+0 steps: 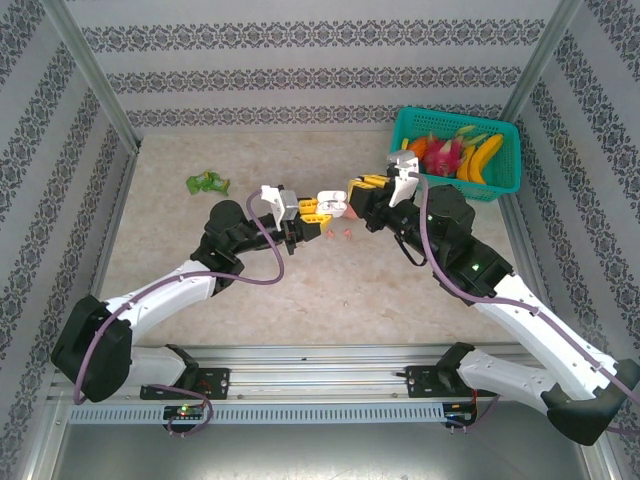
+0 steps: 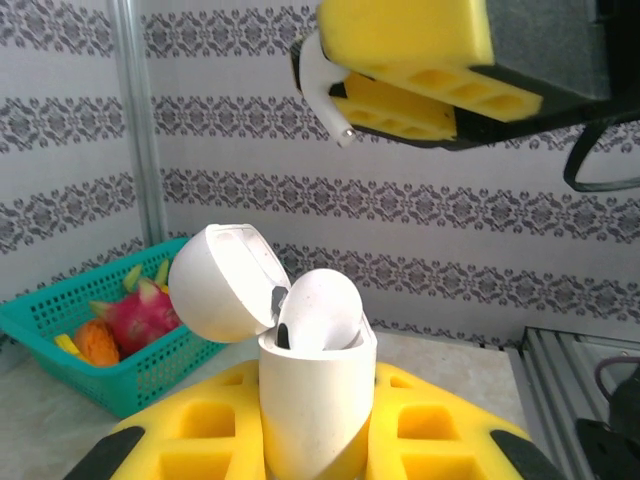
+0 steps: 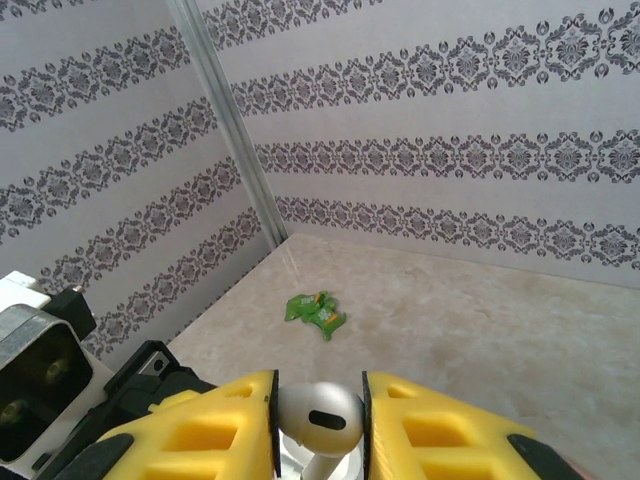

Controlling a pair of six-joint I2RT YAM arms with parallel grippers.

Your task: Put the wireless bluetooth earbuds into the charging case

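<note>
Mid-insertion, the left gripper point(image 2: 318, 445) is clamped on the upright white case point(image 2: 318, 395) with its lid open, and the right gripper point(image 3: 318, 440) pinches a white earbud point(image 3: 318, 408) above it, so the next move likely calls for lowering it stem-first into the case.

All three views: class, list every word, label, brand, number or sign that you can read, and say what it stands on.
No text can be read.
The white charging case is plain: no brand, no label.
The white earbud bears no marking.
The teal basket has no label.
The wallpaper carries ornament, no letters.
</note>
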